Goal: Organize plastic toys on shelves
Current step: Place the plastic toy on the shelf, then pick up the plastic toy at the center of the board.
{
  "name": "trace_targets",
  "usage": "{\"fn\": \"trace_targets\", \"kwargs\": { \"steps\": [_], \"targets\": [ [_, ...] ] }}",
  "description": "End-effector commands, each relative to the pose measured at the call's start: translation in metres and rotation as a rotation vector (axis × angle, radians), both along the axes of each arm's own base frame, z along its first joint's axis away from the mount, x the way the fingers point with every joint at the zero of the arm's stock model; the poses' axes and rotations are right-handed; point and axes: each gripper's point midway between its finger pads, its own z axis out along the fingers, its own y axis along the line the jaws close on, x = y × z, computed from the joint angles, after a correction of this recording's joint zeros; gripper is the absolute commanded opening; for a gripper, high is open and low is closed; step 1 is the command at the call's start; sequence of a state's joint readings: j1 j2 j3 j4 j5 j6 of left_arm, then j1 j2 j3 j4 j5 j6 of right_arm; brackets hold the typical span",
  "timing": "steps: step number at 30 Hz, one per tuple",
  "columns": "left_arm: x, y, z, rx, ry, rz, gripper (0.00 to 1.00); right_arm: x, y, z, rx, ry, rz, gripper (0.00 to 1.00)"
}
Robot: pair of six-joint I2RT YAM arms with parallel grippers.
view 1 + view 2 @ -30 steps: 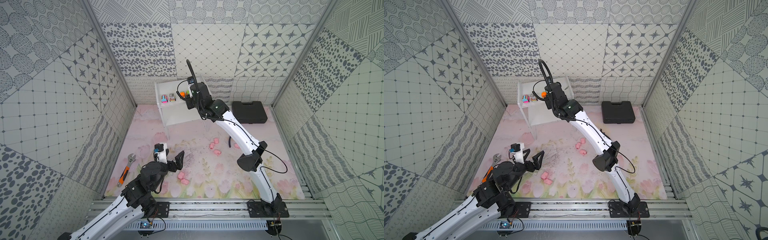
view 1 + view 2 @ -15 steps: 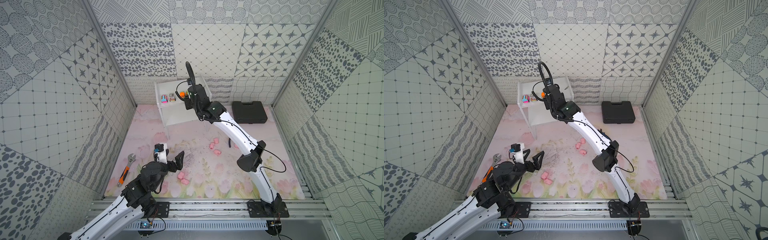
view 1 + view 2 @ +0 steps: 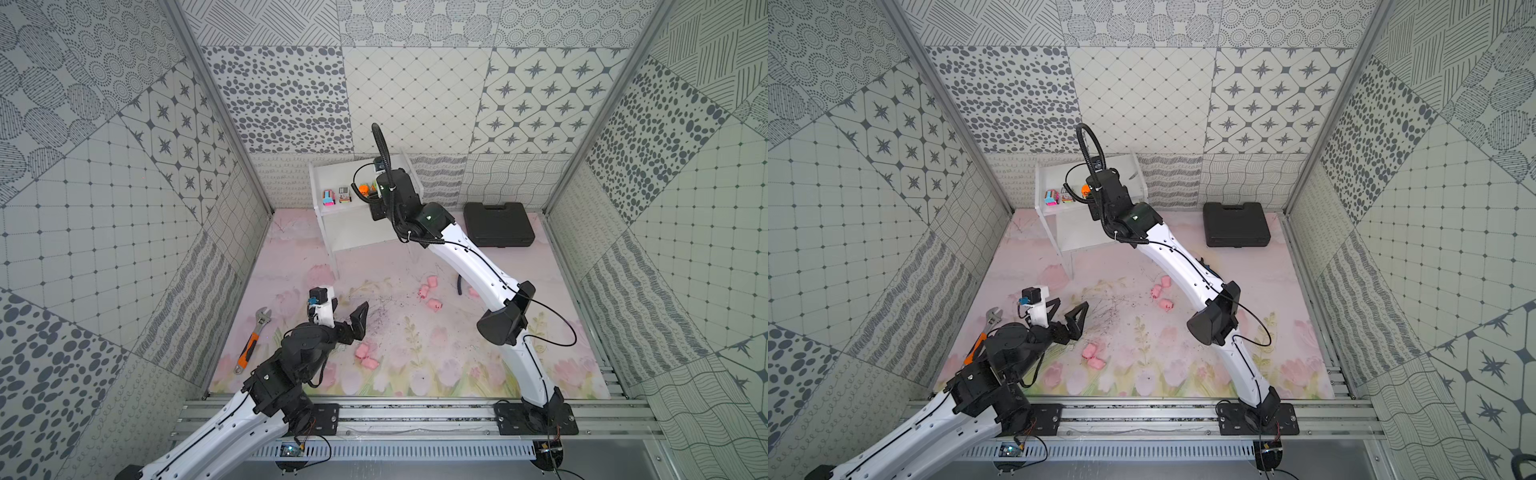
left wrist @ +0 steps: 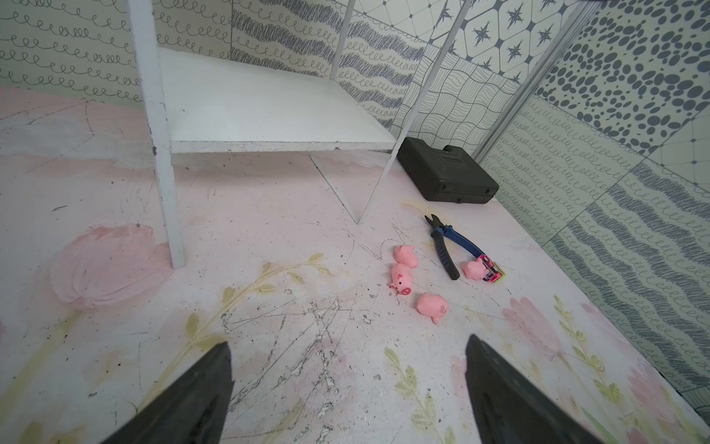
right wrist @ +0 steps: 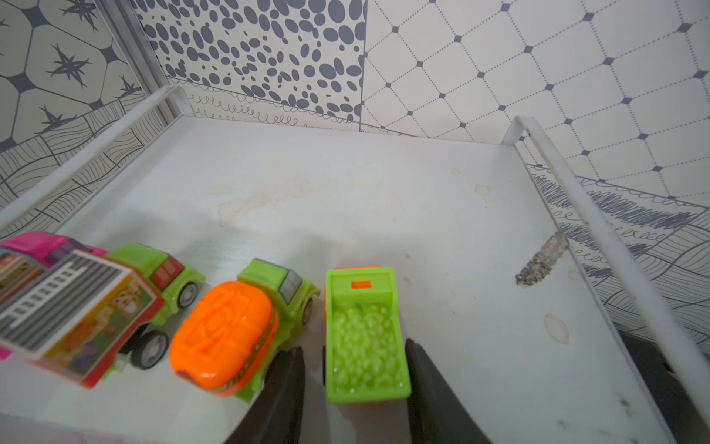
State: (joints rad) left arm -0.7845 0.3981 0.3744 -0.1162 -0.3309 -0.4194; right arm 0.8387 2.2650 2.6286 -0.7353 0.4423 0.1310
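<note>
- Where the mat (image 3: pixel 415 332) nears the L wall, an orange-handled wrench (image 3: pixel 252 340) lies flat, well apart from the toys.
- L gripper (image 4: pixel 347 342): fingers spread wide w/ nothing btwn them, hanging over bare mat.
- Pig pair (image 3: pixel 366 356): two pink pigs touching each other on the mat, just R of the L gripper, untouched.
- Shelves (image 3: pixel 332 176): white rack against the back wall; top board carries 4 cars in a row.
- Row, L to R in a top view: pink-blue car (image 3: pixel 328 198), box truck (image 3: pixel 343 194), orange mixer (image 3: pixel 364 190), then green tipper (image 5: pixel 365 334), all wheels down.
- R gripper (image 5: pixel 353 348): over the top board, fingers apart, one each side of the green tipper. Clear gap on the mixer side; can't tell if the other finger touches. Tipper sits on the board.
- Pig trio (image 4: pixel 401 278): 3 pigs close together mid-mat.
- Pliers (image 4: pixel 447 246): flat on the mat R of the trio, mostly under the R arm in both top views.
- Fourth pig (image 4: pixel 473 269) & pink car (image 4: pixel 492 273): touching each other at the pliers' handle ends, on the mat.
- Black case (image 3: pixel 498 224): lid down, flat on the mat, R of the shelves by the back wall.
</note>
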Motion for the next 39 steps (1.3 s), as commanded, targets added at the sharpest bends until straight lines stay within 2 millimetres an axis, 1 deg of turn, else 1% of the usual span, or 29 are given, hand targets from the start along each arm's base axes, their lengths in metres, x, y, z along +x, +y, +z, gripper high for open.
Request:
{"fn": "trace_targets", "kwargs": {
  "steps": [1,5,9,12,14,15,16,17,19,20,21,23,24,25,26,28,31,33,36,38,39],
  "targets": [
    [0.001,0.002,0.003,-0.005,-0.004,0.015,0.97,-0.02,-0.005,0.039,0.051,-0.047,0.028,0.47],
    [0.002,0.002,0.004,-0.003,-0.004,0.015,0.97,-0.027,-0.007,0.05,0.054,-0.062,0.04,0.48],
    [0.002,0.002,0.007,-0.005,-0.006,0.014,0.97,-0.042,-0.012,0.072,0.069,-0.083,0.07,0.48],
    [0.001,0.0,0.01,-0.011,-0.008,0.008,0.97,-0.062,-0.024,0.095,0.078,-0.098,0.112,0.48],
    [0.002,-0.001,0.011,-0.026,-0.006,0.004,0.97,-0.079,-0.032,0.108,0.062,-0.113,0.172,0.48],
    [0.002,-0.004,0.012,-0.034,-0.006,-0.004,0.97,-0.087,-0.036,0.112,0.055,-0.121,0.198,0.49],
    [0.002,-0.007,0.014,-0.043,-0.007,-0.018,0.98,-0.095,-0.039,0.111,0.055,-0.122,0.247,0.49],
    [0.002,-0.012,0.016,-0.05,-0.007,-0.038,0.98,-0.104,-0.049,0.112,0.069,-0.13,0.278,0.5],
    [0.001,-0.023,0.018,-0.067,-0.004,-0.089,0.98,-0.117,-0.068,0.102,0.124,-0.145,0.328,0.5],
    [0.001,-0.029,0.019,-0.077,-0.001,-0.114,0.99,-0.126,-0.084,0.097,0.171,-0.159,0.366,0.52],
    [0.0,-0.035,0.019,-0.086,0.006,-0.137,0.99,-0.131,-0.101,0.092,0.226,-0.16,0.363,0.54],
    [0.0,-0.047,0.015,-0.108,0.033,-0.18,0.99,-0.137,-0.143,0.07,0.353,-0.113,0.352,0.55],
    [0.001,-0.052,0.013,-0.126,0.051,-0.198,0.99,-0.138,-0.165,0.051,0.404,-0.056,0.334,0.55],
    [0.002,-0.058,0.011,-0.144,0.072,-0.21,0.99,-0.138,-0.186,0.029,0.434,0.007,0.297,0.55],
    [0.003,-0.062,0.008,-0.16,0.095,-0.218,0.99,-0.141,-0.201,0.008,0.445,0.065,0.274,0.55],
    [0.004,-0.075,0.0,-0.195,0.151,-0.251,0.99,-0.149,-0.229,-0.045,0.444,0.212,0.203,0.55],
    [0.007,-0.094,-0.013,-0.238,0.243,-0.29,0.98,-0.161,-0.261,-0.12,0.49,0.432,0.068,0.55],
    [0.01,-0.107,-0.022,-0.257,0.311,-0.307,0.97,-0.168,-0.277,-0.158,0.552,0.537,-0.021,0.55],
    [0.015,-0.125,-0.035,-0.283,0.425,-0.321,0.95,-0.172,-0.295,-0.201,0.634,0.633,-0.14,0.56],
    [0.016,-0.135,-0.04,-0.294,0.482,-0.338,0.94,-0.17,-0.302,-0.222,0.7,0.684,-0.199,0.55],
    [0.017,-0.141,-0.041,-0.301,0.508,-0.346,0.93,-0.168,-0.304,-0.227,0.719,0.699,-0.214,0.56]
  ]
}}
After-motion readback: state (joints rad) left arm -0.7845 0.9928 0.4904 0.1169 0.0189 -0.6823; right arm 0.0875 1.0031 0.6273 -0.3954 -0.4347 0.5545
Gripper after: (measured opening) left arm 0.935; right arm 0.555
